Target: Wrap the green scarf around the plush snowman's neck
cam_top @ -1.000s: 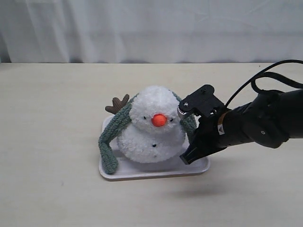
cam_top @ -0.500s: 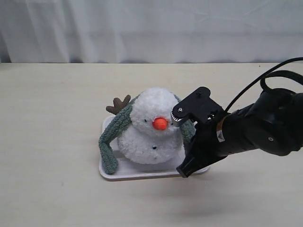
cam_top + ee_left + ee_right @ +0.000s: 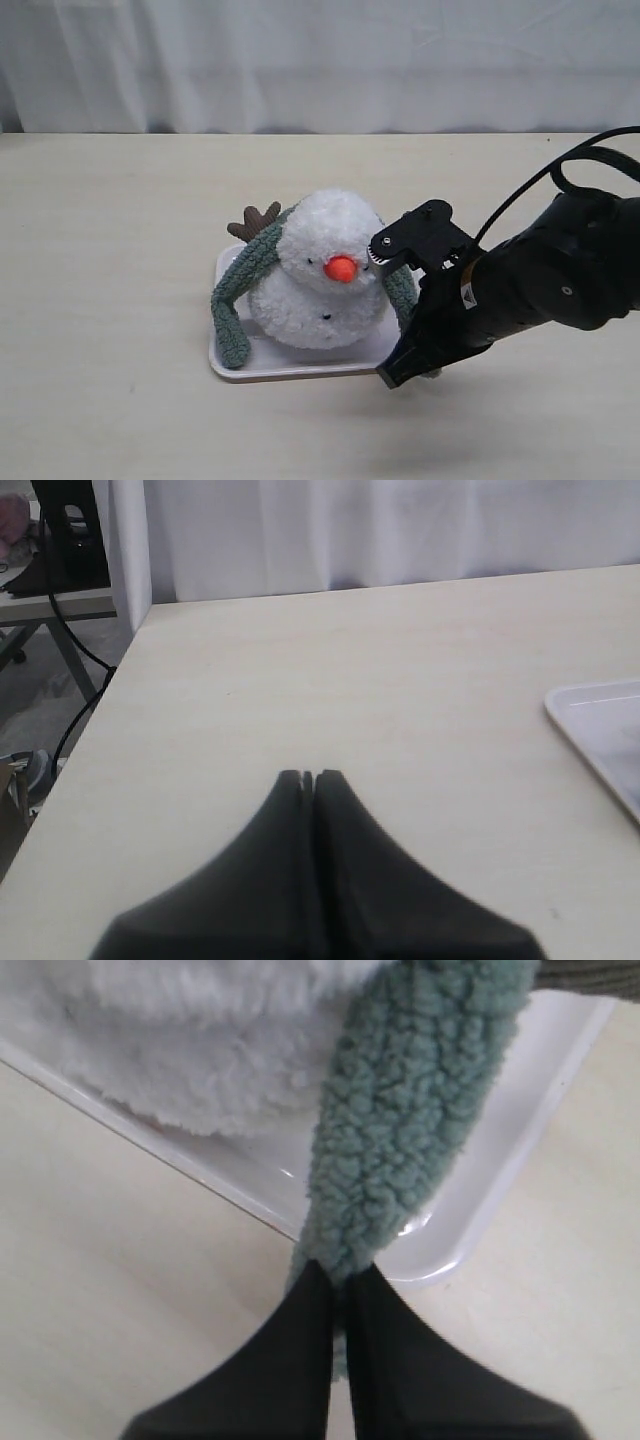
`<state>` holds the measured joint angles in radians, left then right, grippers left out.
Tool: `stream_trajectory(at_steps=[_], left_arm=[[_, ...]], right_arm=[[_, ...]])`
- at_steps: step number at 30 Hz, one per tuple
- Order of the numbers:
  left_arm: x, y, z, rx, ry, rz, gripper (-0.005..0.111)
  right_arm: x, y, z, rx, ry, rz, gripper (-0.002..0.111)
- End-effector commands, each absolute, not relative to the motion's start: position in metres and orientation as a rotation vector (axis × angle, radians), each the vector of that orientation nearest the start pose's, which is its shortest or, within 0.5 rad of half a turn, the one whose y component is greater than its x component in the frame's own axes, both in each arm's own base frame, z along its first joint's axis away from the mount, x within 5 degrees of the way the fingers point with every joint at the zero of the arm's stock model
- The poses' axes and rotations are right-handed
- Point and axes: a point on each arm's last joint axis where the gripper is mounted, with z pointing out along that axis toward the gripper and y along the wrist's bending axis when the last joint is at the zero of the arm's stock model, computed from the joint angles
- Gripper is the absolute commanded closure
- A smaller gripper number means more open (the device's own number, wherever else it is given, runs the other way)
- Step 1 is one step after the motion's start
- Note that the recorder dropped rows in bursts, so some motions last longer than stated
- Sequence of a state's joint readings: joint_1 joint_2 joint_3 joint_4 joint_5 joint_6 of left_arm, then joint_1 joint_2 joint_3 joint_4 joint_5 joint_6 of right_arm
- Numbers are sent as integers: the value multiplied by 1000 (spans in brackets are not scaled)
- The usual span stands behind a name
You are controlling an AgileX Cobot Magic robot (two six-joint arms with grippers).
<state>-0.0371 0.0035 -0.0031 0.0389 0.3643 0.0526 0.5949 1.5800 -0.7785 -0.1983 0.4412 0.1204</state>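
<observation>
We now hold fuzzy grey-green knit scarf [image 3: 410, 1130] end further fwd, R fingers [image 3: 305, 1340] pinching it beside fluffy white plush snowman [image 3: 320, 290]; crossing front's next, prob.

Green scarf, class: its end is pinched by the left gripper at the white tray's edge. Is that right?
No. The right gripper pinches the end of the green scarf at the edge of the white tray; the right wrist view shows it. The left gripper holds nothing.
</observation>
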Motion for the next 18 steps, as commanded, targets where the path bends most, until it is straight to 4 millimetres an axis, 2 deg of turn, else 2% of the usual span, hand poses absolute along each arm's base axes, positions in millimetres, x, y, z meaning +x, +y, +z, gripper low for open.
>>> stream_trajectory(at_steps=[1, 6, 9, 18], left_arm=[[53, -1, 181, 103, 1835, 47, 107], [53, -1, 181, 103, 1835, 47, 107], [53, -1, 181, 103, 1835, 47, 107], [53, -1, 181, 103, 1835, 47, 107]], right_arm=[[237, 152, 169, -854, 2604, 40, 104], [238, 153, 154, -887, 2644, 19, 104], [239, 154, 152, -907, 2636, 18, 104], [241, 155, 166, -891, 2554, 50, 101]])
